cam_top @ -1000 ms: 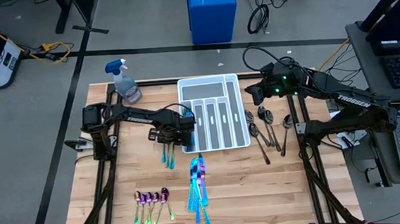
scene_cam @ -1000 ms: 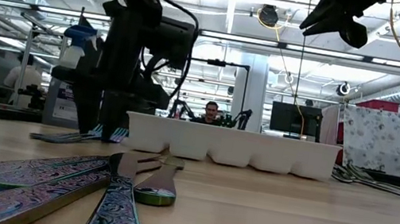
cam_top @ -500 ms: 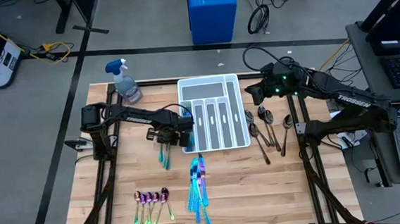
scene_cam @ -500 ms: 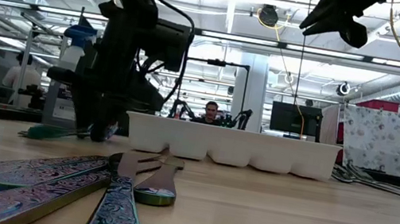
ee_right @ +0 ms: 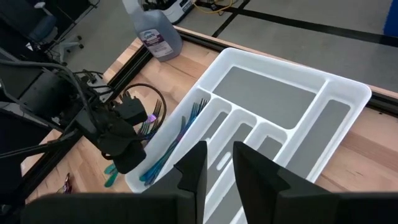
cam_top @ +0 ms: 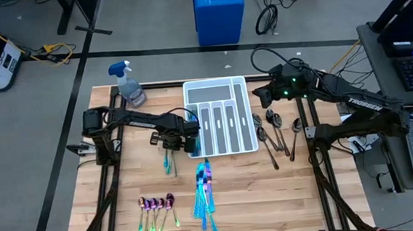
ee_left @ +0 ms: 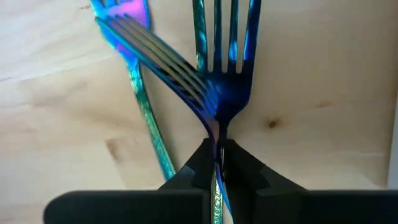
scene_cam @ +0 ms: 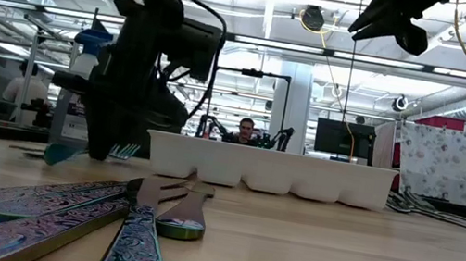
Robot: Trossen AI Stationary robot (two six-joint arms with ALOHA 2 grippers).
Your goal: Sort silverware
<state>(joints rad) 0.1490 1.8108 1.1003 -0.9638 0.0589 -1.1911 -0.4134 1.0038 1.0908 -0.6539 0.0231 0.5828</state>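
Blue-teal forks [cam_top: 168, 160] lie on the wooden table just left of the white tray [cam_top: 223, 151]. My left gripper [cam_top: 173, 141] points down over them and is shut on two crossed forks [ee_left: 214, 93]. A third fork [ee_left: 149, 130] lies beside them on the wood. More forks [ee_right: 174, 146] lie in the tray's left compartment. My right gripper [ee_right: 216, 165] hangs high over the tray's far right corner, narrowly open and holding nothing. Iridescent knives [cam_top: 204, 192], small purple spoons [cam_top: 157, 206] and dark spoons [cam_top: 273, 136] lie in groups on the table. My left gripper pinches the necks of two forks [ee_left: 216, 140] between its two fingertips, just below the tines where the forks cross. The fingers come from above, pointing down. The teal handle end [scene_cam: 60, 153] rests low at the table while the tines [scene_cam: 127, 149] stick out past the fingers.
A spray bottle [cam_top: 128, 84] stands at the table's far left corner. A blue bin [cam_top: 219, 13] is on the floor beyond the table. Bare wood lies between the fork spot and the spoons at the near left.
My left gripper has shut on the forks while staying in place. The forks have been drawn together, and their handles have swung a little toward the table's left edge.
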